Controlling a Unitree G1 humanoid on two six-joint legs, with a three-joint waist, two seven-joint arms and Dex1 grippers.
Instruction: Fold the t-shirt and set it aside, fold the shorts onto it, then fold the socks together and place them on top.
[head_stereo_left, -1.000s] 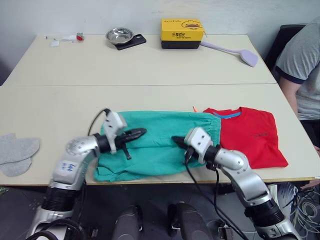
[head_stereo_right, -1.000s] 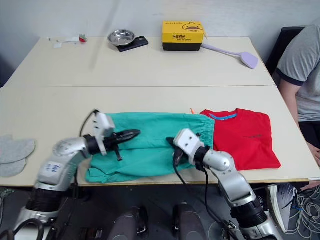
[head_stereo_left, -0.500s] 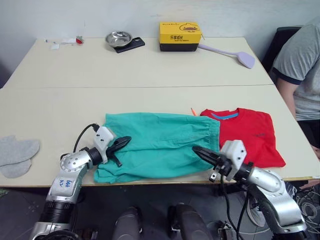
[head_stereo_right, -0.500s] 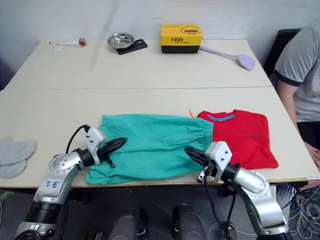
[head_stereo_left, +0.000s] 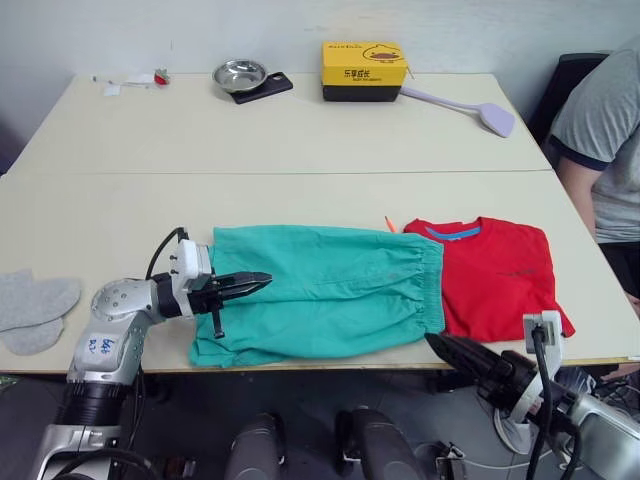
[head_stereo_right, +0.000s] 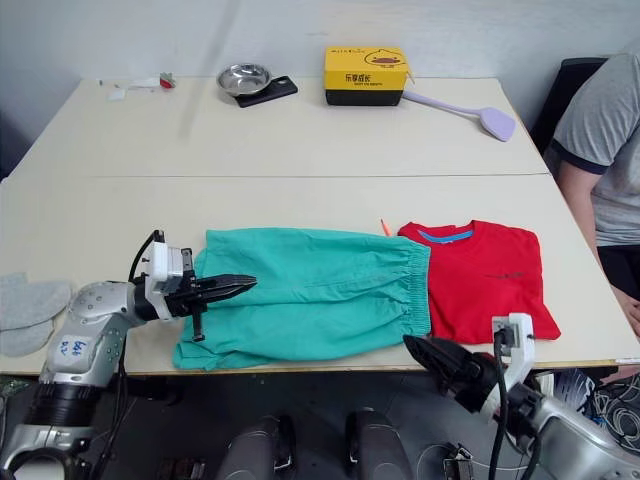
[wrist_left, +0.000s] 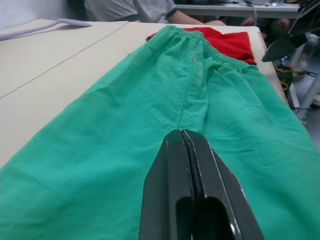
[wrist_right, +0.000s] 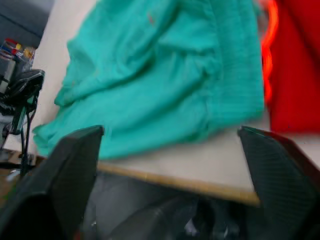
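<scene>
The table (head_stereo_left: 300, 140) stretches away ahead of both my claws, and the person (head_stereo_left: 605, 150) sits well beyond my right one, off the far right edge.

The t-shirt (head_stereo_left: 500, 275) lies folded on the table up and to the right of my right claw, its near hem close to the table edge. I judge that part finished, so the shorts are the step in hand.

The shorts (head_stereo_left: 330, 290) lie flat between my two claws, waistband against the t-shirt, leg ends under my left claw. My left claw (head_stereo_left: 255, 281) hovers over that leg end with its fingers pressed together, holding nothing; in the left wrist view the cloth runs straight out ahead of the tips. My right claw (head_stereo_right: 440, 362) hovers above the near table edge, just short of the waistband's near corner, fingers spread wide and empty.

To fold well, I would pinch each near corner low, right at the hem, catching both layers, and carry the two ends evenly so the crease stays straight. My left fingers must part before they can bite.

The socks (head_stereo_left: 35, 305) lie well off to the left of my left claw, untouched.
</scene>
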